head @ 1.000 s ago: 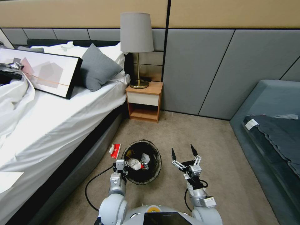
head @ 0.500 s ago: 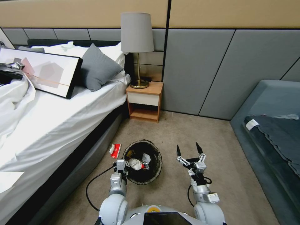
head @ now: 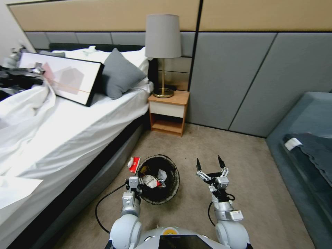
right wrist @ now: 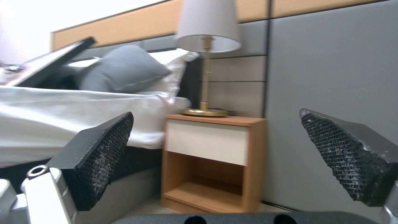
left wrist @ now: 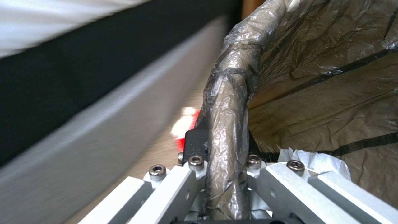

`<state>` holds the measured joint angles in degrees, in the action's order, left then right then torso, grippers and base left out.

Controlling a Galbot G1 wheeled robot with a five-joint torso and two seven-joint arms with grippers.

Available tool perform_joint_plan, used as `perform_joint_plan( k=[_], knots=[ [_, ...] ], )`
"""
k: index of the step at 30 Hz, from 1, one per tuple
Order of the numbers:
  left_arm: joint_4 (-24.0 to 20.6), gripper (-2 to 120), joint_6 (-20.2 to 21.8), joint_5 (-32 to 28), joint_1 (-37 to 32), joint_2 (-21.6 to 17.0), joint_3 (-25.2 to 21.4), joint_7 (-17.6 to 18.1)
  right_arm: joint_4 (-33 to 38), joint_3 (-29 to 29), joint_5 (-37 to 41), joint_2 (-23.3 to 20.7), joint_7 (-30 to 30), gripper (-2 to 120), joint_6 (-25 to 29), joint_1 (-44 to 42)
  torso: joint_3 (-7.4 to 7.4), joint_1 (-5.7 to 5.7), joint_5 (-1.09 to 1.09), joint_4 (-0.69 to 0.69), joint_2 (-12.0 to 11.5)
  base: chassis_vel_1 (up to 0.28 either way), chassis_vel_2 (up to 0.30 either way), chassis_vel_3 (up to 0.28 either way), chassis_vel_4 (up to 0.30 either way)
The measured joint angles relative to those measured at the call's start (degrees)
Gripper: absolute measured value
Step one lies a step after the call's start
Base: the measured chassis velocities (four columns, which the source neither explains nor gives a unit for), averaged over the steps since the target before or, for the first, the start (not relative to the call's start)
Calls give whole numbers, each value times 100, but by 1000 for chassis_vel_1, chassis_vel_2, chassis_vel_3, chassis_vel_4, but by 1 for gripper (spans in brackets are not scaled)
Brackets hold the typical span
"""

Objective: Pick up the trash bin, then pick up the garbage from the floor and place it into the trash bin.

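Head view: the left gripper (head: 134,182) is pinching the left rim of the round black trash bin with dark bag liner (head: 158,178); a red-and-white crumpled packet (head: 133,164) is lying just beyond the bin, toward the bed.

Left wrist view: its fingers (left wrist: 195,146) are clamping the bagged rim, so the bin should be kept level.

Right wrist view: the right gripper (right wrist: 224,155), beside the bin, is gaping wide and empty, ready for that packet.

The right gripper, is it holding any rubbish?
No, the right gripper is open and empty above the carpet, beside the trash bin.
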<state>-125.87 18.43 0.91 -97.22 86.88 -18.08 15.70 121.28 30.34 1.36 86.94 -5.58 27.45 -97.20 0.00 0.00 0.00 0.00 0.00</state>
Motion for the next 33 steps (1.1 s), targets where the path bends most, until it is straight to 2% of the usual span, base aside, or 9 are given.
perform_joint_plan(
  k=[19, 29, 33],
  knots=[
    [-63, 1, -29, 64, -88, 3, 23, 50, 32, -83, -10, -49, -4, 100, -80, 86, 0, 0, 0, 2, 0, 127, 123, 121, 121],
    [-62, 1, -78, 65, -91, -5, 30, 54, 30, -101, -28, -23, -4, 100, -97, 102, 0, 0, 0, -2, 0, 26, 31, 34, 34],
    [-54, 1, -94, 64, -95, -1, 46, 54, 38, -13, -16, -90, -75, 100, -305, 189, 0, 0, 0, -2, 0, 0, 0, 0, 0]
  ],
)
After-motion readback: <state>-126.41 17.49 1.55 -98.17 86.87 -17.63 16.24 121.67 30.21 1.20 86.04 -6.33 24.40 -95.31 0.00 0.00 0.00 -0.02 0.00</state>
